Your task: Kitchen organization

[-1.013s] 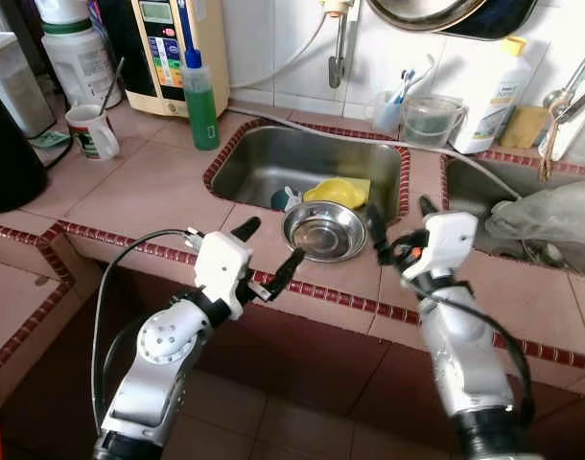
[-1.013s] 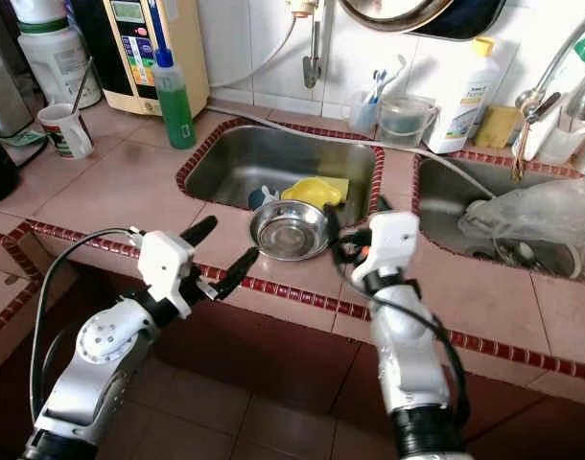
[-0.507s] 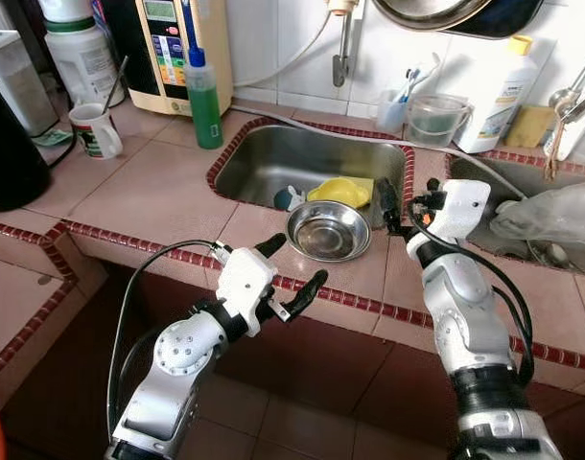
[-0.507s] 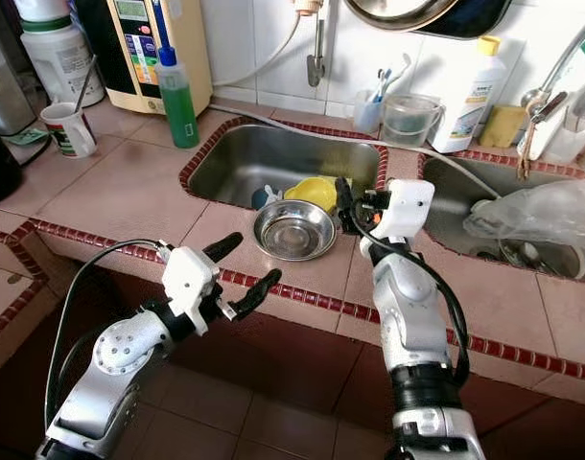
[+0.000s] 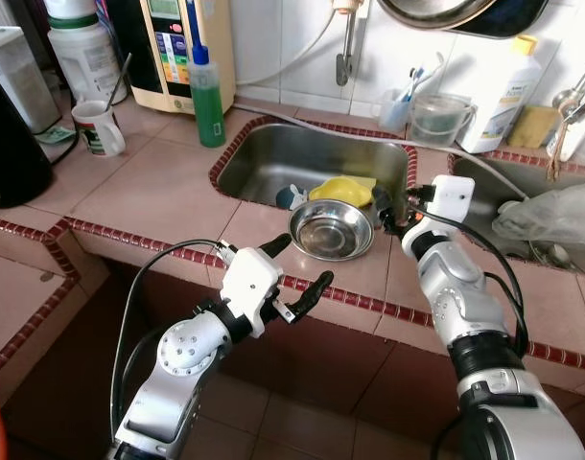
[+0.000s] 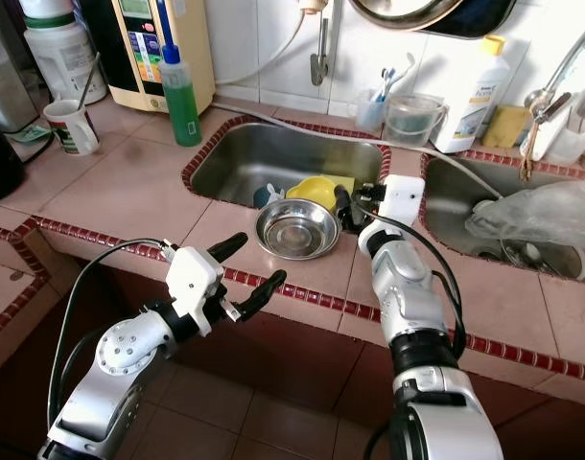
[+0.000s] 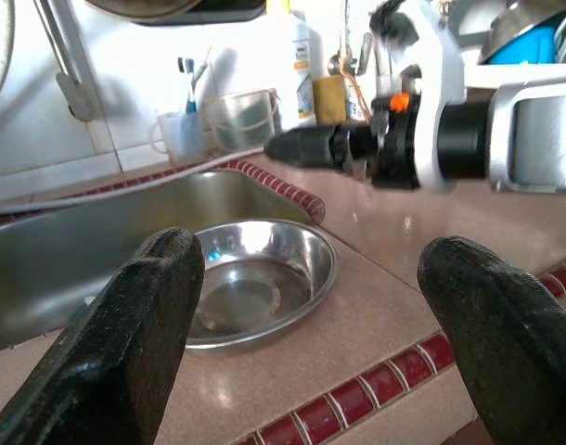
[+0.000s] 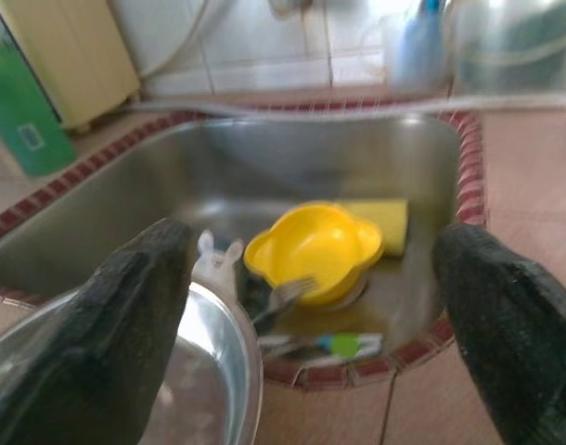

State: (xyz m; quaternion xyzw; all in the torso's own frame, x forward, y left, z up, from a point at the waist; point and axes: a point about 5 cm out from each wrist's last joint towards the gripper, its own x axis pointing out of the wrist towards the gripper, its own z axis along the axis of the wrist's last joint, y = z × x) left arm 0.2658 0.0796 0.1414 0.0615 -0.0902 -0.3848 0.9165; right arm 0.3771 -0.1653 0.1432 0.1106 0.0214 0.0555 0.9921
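The right gripper, fingers spread, has advanced to the round steel bowl on the tiled worktop, probably readying a grasp, while the open left gripper waits.

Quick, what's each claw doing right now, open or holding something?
Left claw: open, empty, before the counter edge.
Right claw: open, empty, beside the steel bowl.

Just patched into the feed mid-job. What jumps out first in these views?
The steel bowl sits on the tiled counter at the front rim of the sink, with the open right gripper close beside it. Down in the sink lies a bright yellow bowl with a fork and a sponge by it. The left gripper hovers open at the counter's front edge.
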